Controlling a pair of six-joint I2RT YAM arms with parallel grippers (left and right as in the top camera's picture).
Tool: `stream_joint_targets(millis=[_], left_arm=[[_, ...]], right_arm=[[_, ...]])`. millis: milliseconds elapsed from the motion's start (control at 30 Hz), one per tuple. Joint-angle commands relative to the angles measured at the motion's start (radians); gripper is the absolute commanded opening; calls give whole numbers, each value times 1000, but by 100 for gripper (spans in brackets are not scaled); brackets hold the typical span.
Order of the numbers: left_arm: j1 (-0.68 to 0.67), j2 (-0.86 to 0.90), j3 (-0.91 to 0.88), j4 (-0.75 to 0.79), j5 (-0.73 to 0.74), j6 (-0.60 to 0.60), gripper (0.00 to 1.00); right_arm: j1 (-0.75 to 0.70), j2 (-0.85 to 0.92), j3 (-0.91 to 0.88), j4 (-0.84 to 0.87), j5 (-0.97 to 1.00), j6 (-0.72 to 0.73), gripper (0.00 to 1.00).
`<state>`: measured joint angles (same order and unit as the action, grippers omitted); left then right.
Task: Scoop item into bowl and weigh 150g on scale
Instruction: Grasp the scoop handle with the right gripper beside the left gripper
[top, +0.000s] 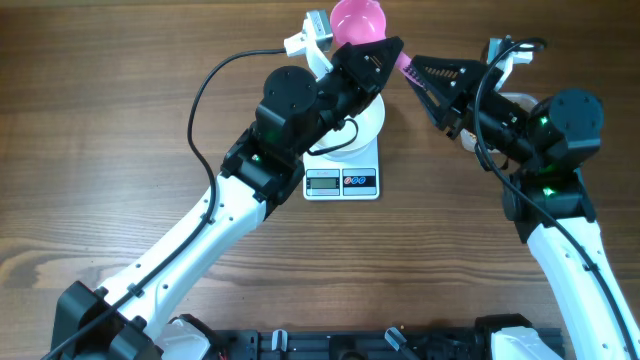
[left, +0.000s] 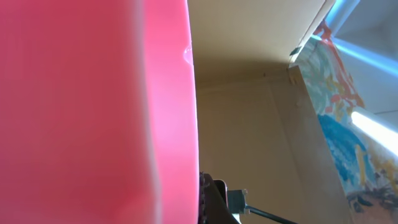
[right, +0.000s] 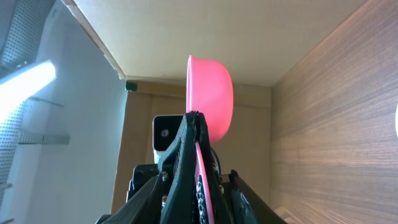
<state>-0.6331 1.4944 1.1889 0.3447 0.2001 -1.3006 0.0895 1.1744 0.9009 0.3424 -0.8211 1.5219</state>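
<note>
While the small pink plastic scoop (top: 355, 20) hangs over the brown wooden table (top: 120, 120) near its 12 o'clock edge, 2 grippers meet at its handle. The right gripper (top: 416, 66), at 3 o'clock of the handle, has its 2 fingers part open around the thin pink strip, seen edge-on in its wrist view. The left gripper (top: 392, 50) reaches in from 7 o'clock with its fingers drawn fully together at the scoop's neck. Pink fills its own wrist view, so I cannot tell whether it grips the scoop. The round white bowl (top: 365, 122) sits on the flat white square scale (top: 342, 168) near the table's centre, at 6 o'clock of the scoop. The left arm (top: 290, 110) covers the bowl's inside. The scale's grey display (top: 322, 181) lies along its 6 o'clock edge.
</note>
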Motion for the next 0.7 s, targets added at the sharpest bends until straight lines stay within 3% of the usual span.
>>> stream_joint_targets(millis=[0,300,667], left_arm=[[0,7,10,6,-19,-44,4],[-32,7,10,0,-39,-43,4],[-33,7,10,-1,-49,-43,4]], right_arm=[[3,-2,27,1,25,27,35],[3,-2,27,5,17,34,34],[3,-2,27,5,21,34,22]])
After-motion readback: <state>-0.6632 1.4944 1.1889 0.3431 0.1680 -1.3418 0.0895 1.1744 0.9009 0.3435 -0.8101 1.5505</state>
